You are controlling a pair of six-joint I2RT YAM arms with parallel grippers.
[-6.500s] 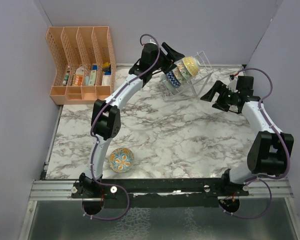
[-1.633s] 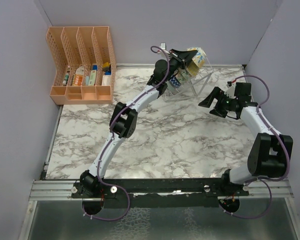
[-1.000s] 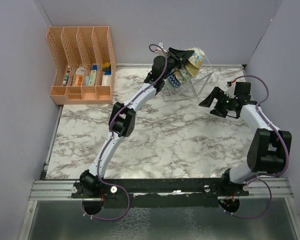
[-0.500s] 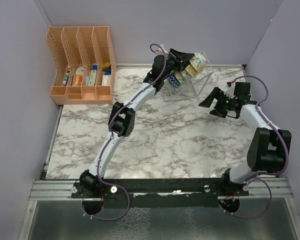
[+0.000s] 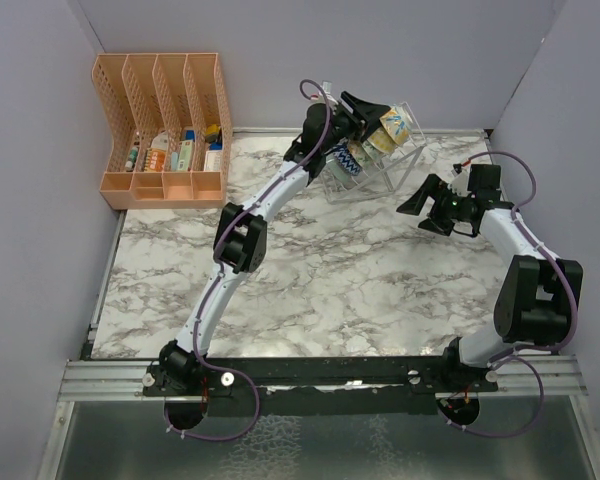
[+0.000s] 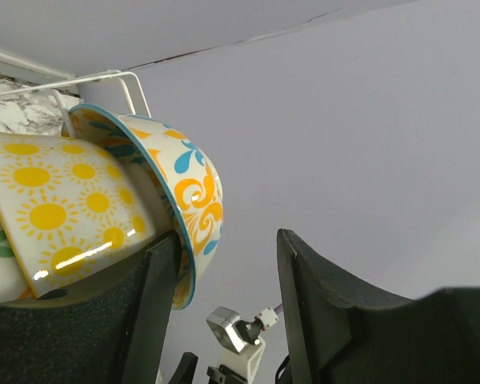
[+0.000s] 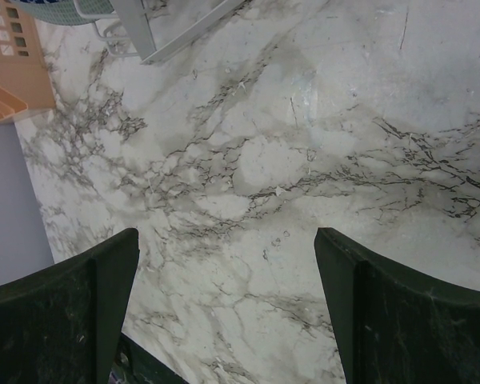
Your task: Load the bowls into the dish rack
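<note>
The clear wire dish rack (image 5: 378, 172) stands at the back of the table with several bowls (image 5: 355, 152) on edge in its slots. The blue-orange bowl (image 5: 396, 124) sits at its far end. In the left wrist view this bowl (image 6: 184, 188) leans against the yellow sun-patterned bowl (image 6: 64, 208) under the rack's wire (image 6: 104, 78). My left gripper (image 5: 368, 112) is open at the bowl's rim (image 6: 228, 264); one finger (image 6: 164, 304) lies by the rim, the other is apart. My right gripper (image 5: 417, 213) is open and empty above bare marble (image 7: 224, 248).
An orange slotted organizer (image 5: 165, 125) with small items stands at the back left; its edge shows in the right wrist view (image 7: 12, 72). The rack's corner (image 7: 144, 28) is at the top left of that view. Purple walls close the back and sides.
The blue-orange bowl went from the table's front left into the rack's far end. In the last second my left gripper lowered it into the slot and let go. The right arm barely moved.
</note>
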